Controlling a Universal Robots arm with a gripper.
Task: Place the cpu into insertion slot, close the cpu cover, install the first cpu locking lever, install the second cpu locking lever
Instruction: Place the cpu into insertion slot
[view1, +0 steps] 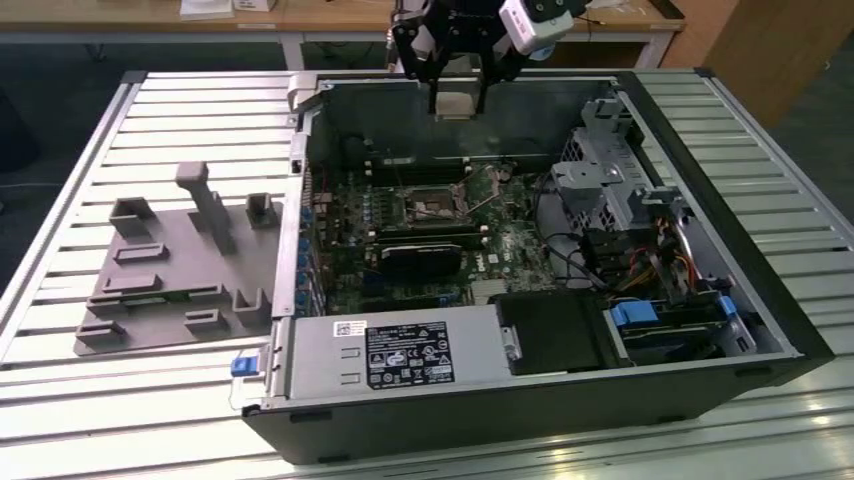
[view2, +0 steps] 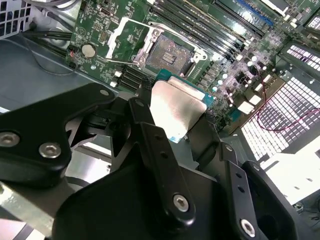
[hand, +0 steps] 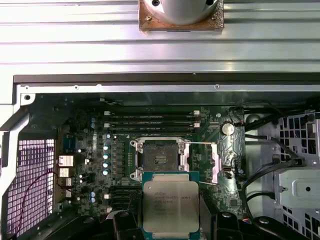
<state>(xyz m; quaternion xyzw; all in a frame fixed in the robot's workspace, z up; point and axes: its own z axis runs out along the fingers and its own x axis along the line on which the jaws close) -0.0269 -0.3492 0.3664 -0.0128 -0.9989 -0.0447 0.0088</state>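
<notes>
Arm: descends from above over the far wall of the open computer case (view1: 467, 425), with the gripper (view1: 457, 88) pointing straight down and hanging high over the motherboard (view1: 350, 235).

Fingers (view2: 150, 135): spread wide and clamped on two opposite edges of the cpu (hand: 171, 206), which is held level with its silvery top up. The chip is in the air, short of the socket (hand: 160, 160) and not touching it.

Case: lies on its side on the slatted desk (view1: 160, 410). It holds:
- the motherboard with the bare, open socket
- the cpu cover (hand: 216, 162), swung back beside the socket
- a power supply (view1: 387, 355) at the near wall
- a drive cage (view1: 601, 175) with cables, at the exterior view's right

Desk: also carries a grey moulded fixture (view1: 174, 275), just beside the case at the exterior view's left.
</notes>
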